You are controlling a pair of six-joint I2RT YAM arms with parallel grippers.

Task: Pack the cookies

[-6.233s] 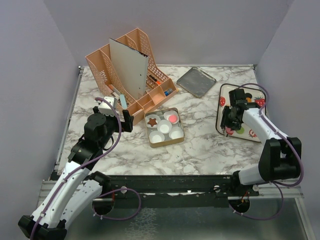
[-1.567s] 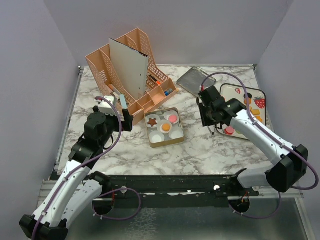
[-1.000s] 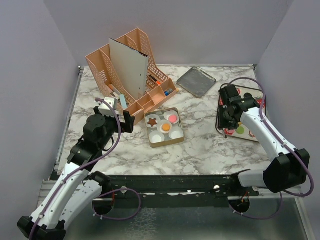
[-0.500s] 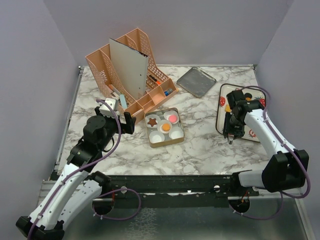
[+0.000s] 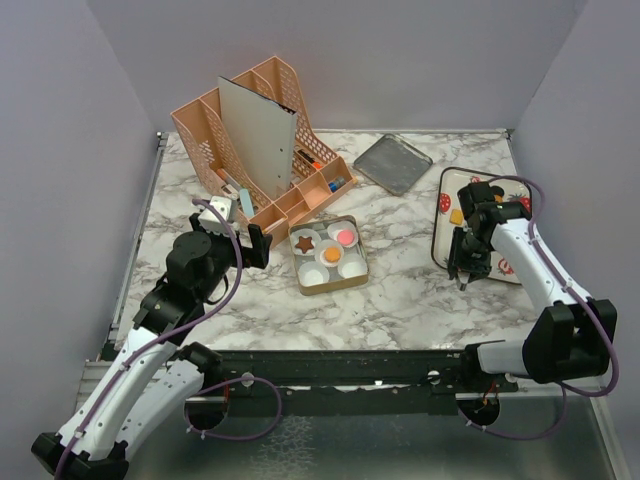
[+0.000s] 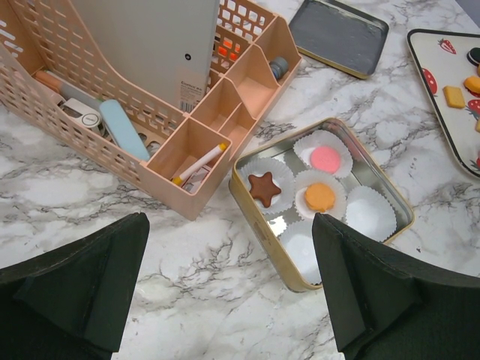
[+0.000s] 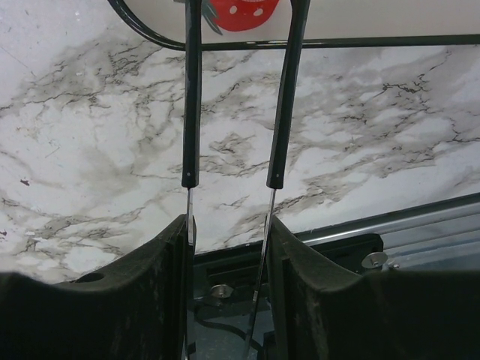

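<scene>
The gold tin (image 5: 306,284) (image 6: 255,217) holds white paper cups with three cookies in them: a brown star (image 5: 303,241) (image 6: 262,187), a pink round (image 5: 345,237) (image 6: 325,157) and an orange one (image 5: 332,254) (image 6: 319,196). More cookies lie on the strawberry-print tray (image 5: 438,222) (image 6: 431,105), among them an orange square (image 5: 456,216) (image 6: 453,96). My right gripper (image 5: 468,255) (image 7: 229,225) is shut on black-tipped metal tongs (image 7: 192,112), whose arms stand apart with nothing between them, at the tray's near left edge. My left gripper (image 5: 245,235) (image 6: 229,221) is open and empty, left of the tin.
A peach desk organiser (image 5: 260,150) (image 6: 150,97) with a white board stands behind the tin. A grey metal lid (image 5: 392,163) (image 6: 339,36) lies at the back. The table's front rail (image 7: 352,240) is just below the right gripper.
An orange cookie now lies in the tin's middle cup. My right gripper went from the tray's near left edge towards the tin and back. The left arm barely moved.
</scene>
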